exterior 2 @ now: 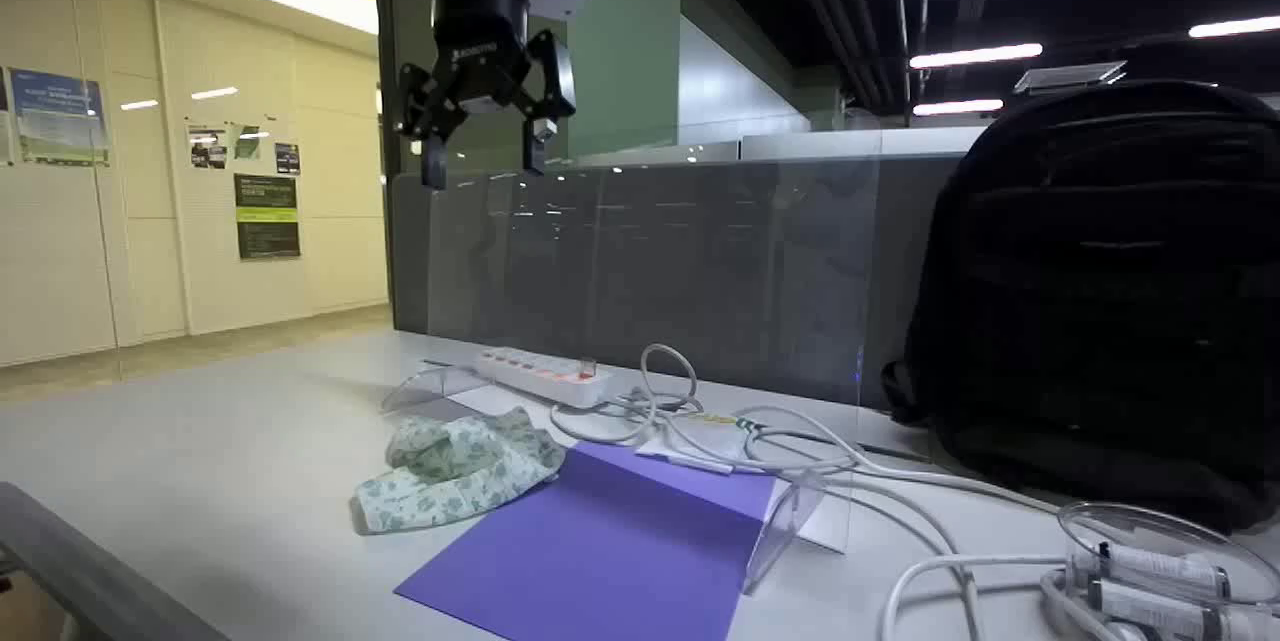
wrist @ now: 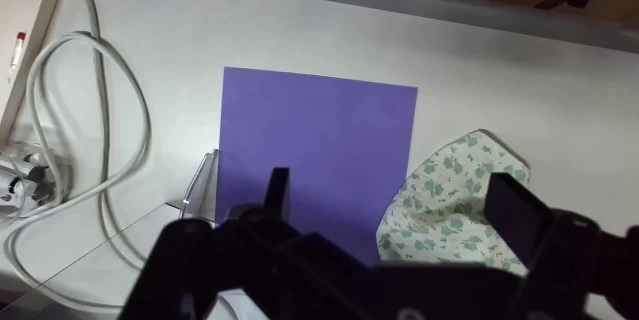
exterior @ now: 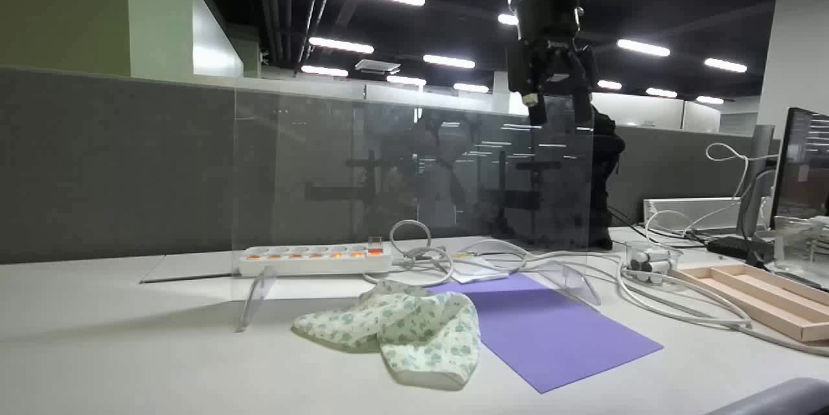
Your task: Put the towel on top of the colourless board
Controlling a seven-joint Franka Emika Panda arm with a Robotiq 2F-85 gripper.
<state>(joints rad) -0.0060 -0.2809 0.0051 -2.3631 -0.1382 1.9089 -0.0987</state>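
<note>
In the foreground of an exterior view the towel (exterior: 424, 332), pale with a green leafy print, lies crumpled on the white table (exterior: 162, 363); in the wrist view its side laps over the edge of a plain purple sheet (wrist: 314, 130). The sheet runs beneath the colourless board (exterior: 414, 162), which stands upright on clear feet behind the towel. Well above the table, across the line of the board's top edge, hangs the gripper (exterior 2: 484, 166), pointing down — its fingers (exterior 2: 433, 161) are spread wide, with only air between the tips. Whether a tip touches the board I cannot tell. Pale lettering on the gripper's black body is too small to read.

Off to the side lies a wooden tray (exterior: 813, 329), and near it a clear cup (exterior 2: 1074, 551) holding white cylinders (exterior 2: 1165, 571) with dark ends; their labels carry print too fine to make out. Behind the board sits a white power strip (exterior: 314, 266) with orange-lit switches, next to looping pale cable (wrist: 105, 115) and a white packet (exterior 2: 718, 437) whose yellow and green marks I cannot read. A monitor (exterior: 802, 182) shows pale lines, equally illegible.

Farther back, a black backpack (exterior 2: 1110, 321) stands before a grey partition (exterior: 116, 175). Farthest of all, on a cream wall (exterior 2: 345, 181), hang a blue poster (exterior 2: 55, 116) and a dark, green-striped poster (exterior 2: 267, 191) — the print blurred past reading.
</note>
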